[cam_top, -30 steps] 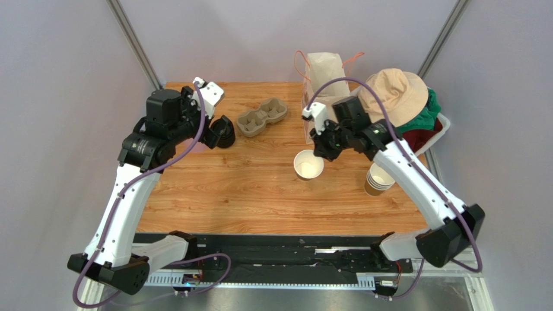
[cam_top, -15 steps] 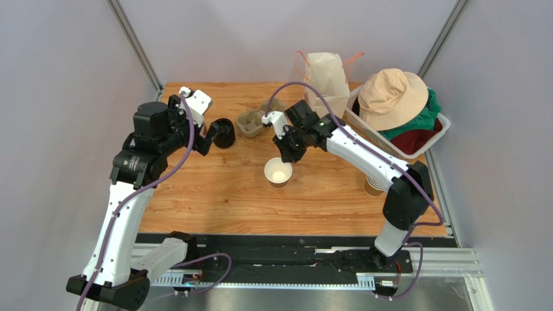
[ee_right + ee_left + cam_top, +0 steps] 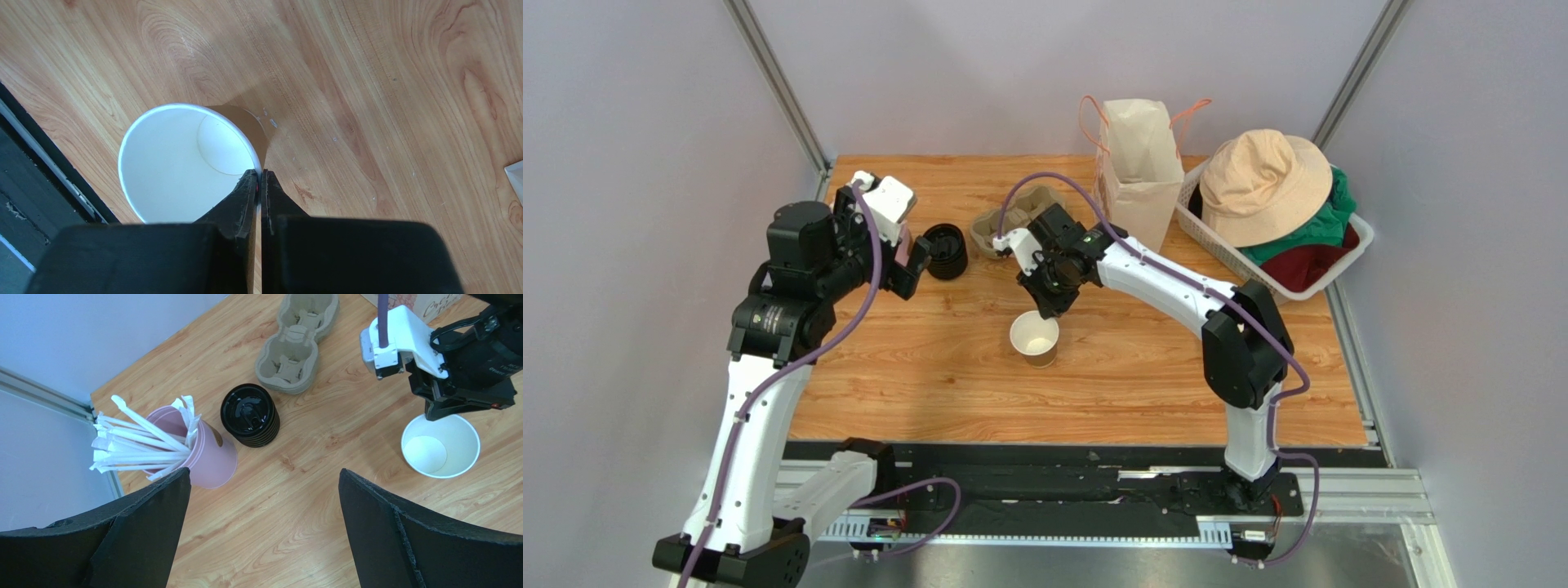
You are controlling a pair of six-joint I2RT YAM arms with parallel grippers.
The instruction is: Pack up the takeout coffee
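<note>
The takeout coffee's cup (image 3: 1035, 337) is kraft-brown outside, white inside, and open-topped, with no lid on it. It is at the table's middle, also seen as the cup (image 3: 441, 446) and cup (image 3: 178, 159). My right gripper (image 3: 1048, 309) is shut on its far rim, one finger inside the wall and one outside, as the right gripper (image 3: 259, 174) shows. Whether the cup's bottom touches the wood I cannot tell. My left gripper (image 3: 913, 263) hangs wide open over bare wood beside a stack of black lids (image 3: 945, 250), holding nothing; left gripper (image 3: 264, 473), lids (image 3: 250, 414).
A moulded pulp cup carrier (image 3: 1017, 221) lies behind the cup. A pink cup of white straws (image 3: 196, 450) stands at the left edge. A paper bag (image 3: 1140, 153) stands at the back, beside a basket (image 3: 1357, 239) of clothes topped by a tan hat (image 3: 1265, 172).
My right arm has carried the cup from the right half of the table leftward and nearer, to the middle. My left arm has drawn back a little to the left, still open.
</note>
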